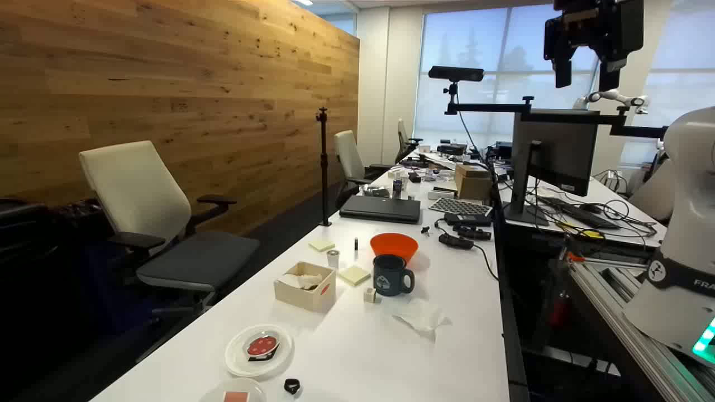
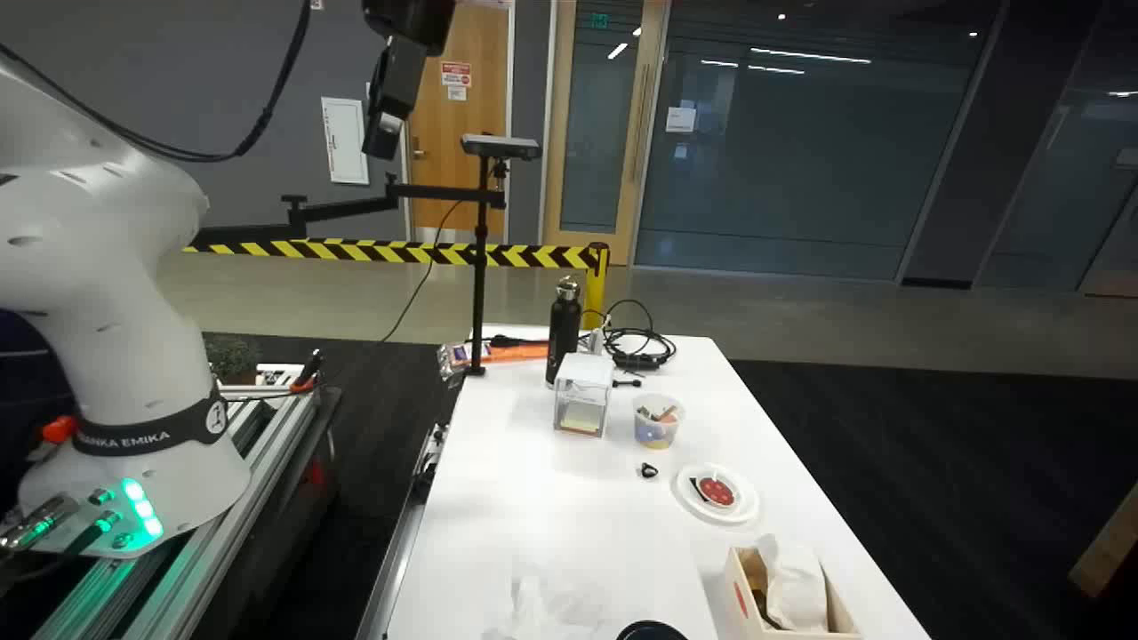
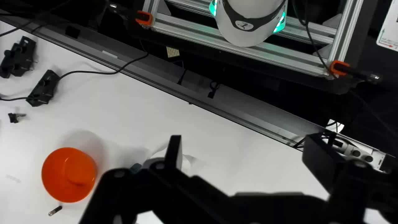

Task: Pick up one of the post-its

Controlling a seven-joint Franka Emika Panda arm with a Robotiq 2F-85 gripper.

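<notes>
Two pale yellow post-it pads lie flat on the white table in an exterior view. The larger pad (image 1: 354,275) is between a cream box and a dark mug. The smaller pad (image 1: 322,245) lies farther back, near the table's edge. Neither pad shows in the wrist view. My gripper (image 1: 586,77) hangs high above the table, well away from both pads. It also shows at the top of an exterior view (image 2: 391,133). In the wrist view its fingers (image 3: 247,155) stand wide apart with nothing between them.
Near the larger pad stand the dark mug (image 1: 390,276), an orange bowl (image 1: 394,245), the cream box (image 1: 304,290), a small cup (image 1: 333,258) and a small white block (image 1: 370,295). A crumpled tissue (image 1: 422,315) and a plate (image 1: 234,357) lie nearer. A camera arm (image 1: 486,108) crosses below the gripper.
</notes>
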